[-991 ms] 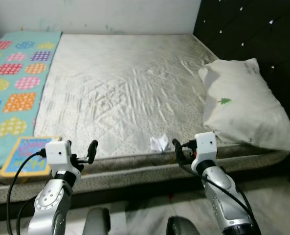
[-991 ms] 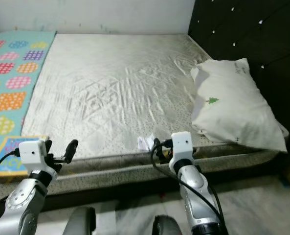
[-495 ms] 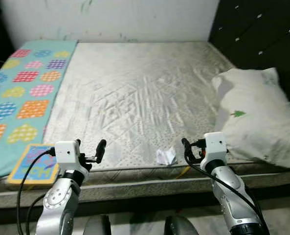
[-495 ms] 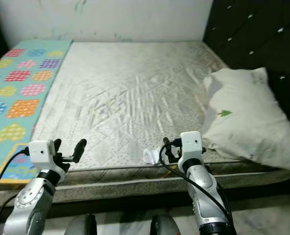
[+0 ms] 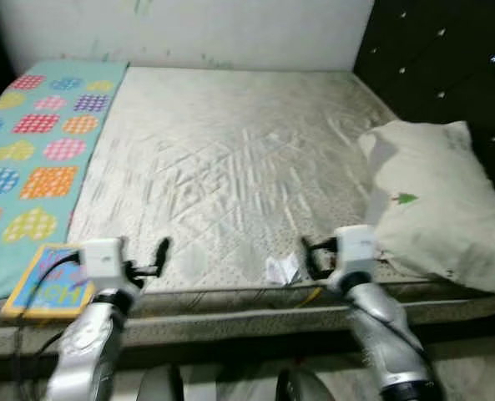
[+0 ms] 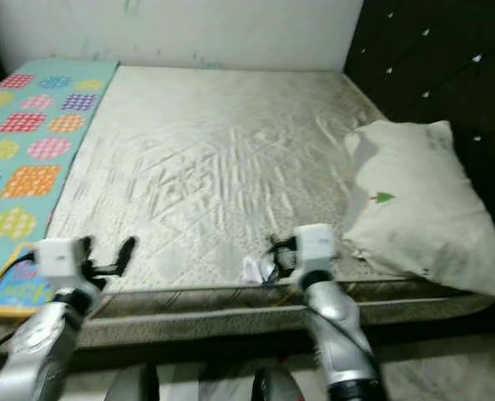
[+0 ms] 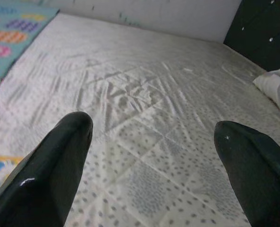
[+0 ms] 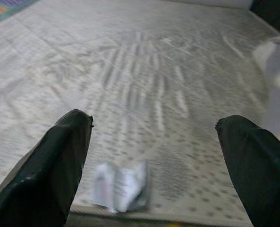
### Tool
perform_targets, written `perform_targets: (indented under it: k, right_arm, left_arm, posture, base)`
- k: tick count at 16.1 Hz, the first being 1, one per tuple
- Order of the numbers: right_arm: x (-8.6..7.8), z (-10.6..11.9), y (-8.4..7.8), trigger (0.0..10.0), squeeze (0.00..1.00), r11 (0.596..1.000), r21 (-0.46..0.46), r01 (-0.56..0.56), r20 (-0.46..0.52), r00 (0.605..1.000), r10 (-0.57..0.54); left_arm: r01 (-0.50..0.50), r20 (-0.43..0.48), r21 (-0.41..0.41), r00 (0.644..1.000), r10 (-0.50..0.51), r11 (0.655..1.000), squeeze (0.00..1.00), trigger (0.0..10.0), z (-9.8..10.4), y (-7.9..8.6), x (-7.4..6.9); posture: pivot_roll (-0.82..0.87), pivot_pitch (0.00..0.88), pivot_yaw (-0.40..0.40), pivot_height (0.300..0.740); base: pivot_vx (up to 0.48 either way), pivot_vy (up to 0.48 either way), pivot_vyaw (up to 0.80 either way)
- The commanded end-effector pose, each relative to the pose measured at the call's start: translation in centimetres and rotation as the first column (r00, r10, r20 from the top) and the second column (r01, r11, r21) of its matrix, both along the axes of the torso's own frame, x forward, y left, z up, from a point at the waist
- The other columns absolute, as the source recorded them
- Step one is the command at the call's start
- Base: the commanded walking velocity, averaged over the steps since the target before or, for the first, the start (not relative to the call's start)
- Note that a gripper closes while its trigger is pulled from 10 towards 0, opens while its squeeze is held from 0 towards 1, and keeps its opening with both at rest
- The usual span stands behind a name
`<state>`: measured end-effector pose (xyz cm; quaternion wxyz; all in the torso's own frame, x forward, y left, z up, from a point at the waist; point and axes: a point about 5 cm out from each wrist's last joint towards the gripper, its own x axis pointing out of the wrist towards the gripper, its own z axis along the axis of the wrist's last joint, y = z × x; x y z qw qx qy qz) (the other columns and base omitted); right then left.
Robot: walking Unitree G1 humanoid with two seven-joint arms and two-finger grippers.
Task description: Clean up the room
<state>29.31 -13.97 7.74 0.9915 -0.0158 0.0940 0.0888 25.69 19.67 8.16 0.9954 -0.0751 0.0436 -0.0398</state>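
Right tool (image 8: pixel 151 156) near crumpled white paper (image 8: pixel 118 186)

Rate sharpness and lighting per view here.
Left eye view: motion blur softens both arms and the crumpled paper; evenly lit. Left wrist view: crisp mattress, glossy fingers. Right wrist view: blurred throughout, paper smeared.

A wide bed with a wrinkled, pale quilted mattress cover (image 5: pixel 230 167) fills the room's centre. A teal blanket patterned with coloured hearts (image 5: pixel 30 142) lies along its 9 o'clock side. A white pillow with a small green tree print (image 5: pixel 431 209) rests at 3 o'clock against a black tufted headboard (image 5: pixel 447 58).
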Motion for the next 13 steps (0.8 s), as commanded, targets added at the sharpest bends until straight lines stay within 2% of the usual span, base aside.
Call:
perform_targets:
  k: [1,13]
  right_arm:
    - [0.12,0.05,-1.21,10.0,0.0,0.999,-0.014,0.038,-0.005,0.999,-0.038]
    - [-0.03,-0.06,-1.12,10.0,0.0,0.999,-0.02,0.034,-0.008,0.999,-0.034]
  left_arm:
    - [0.02,0.001,-0.012,1.0,-0.02,1.0,0.0,10.0,0.05,-0.69,0.21]
    - [0.029,-0.013,-0.016,0.999,-0.03,0.999,0.0,10.0,-0.19,-0.71,0.08]
  posture:
    - [-0.1,0.0,-0.046,0.617]
    - [-0.1,0.0,-0.043,0.617]
  base:
    - [0.326,0.0,0.0]
    - [0.305,0.0,0.0]
